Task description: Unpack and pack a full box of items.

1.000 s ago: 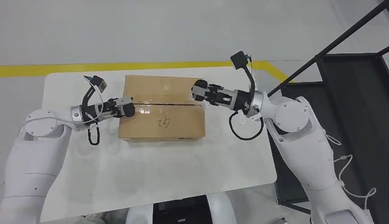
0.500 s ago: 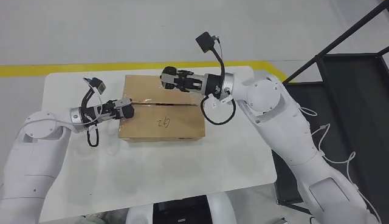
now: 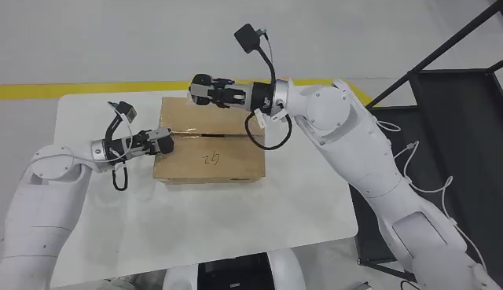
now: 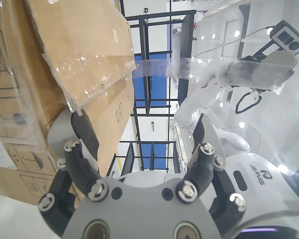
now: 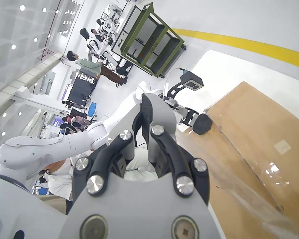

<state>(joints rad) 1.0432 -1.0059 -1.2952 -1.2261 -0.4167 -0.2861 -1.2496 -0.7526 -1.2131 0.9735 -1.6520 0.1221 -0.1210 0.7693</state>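
Count: one cardboard box (image 3: 208, 137), one clear tape strip (image 4: 164, 67), two grippers.
Box: sits on the white tabletop (image 3: 94, 235), both top flaps closed.
Left gripper (image 4: 139, 120): jaws wide, at the box's left end by the seam, with one finger (image 4: 86, 130) touching the cardboard.
Right gripper (image 3: 196, 92): jaws pinched shut on the tape strip, above the box's far edge.
Tape strip: stretched through the air from the box's left end to the right gripper.

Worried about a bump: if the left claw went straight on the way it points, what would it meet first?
The cardboard box: the left claw sits open at its end, one finger seemingly touching it.
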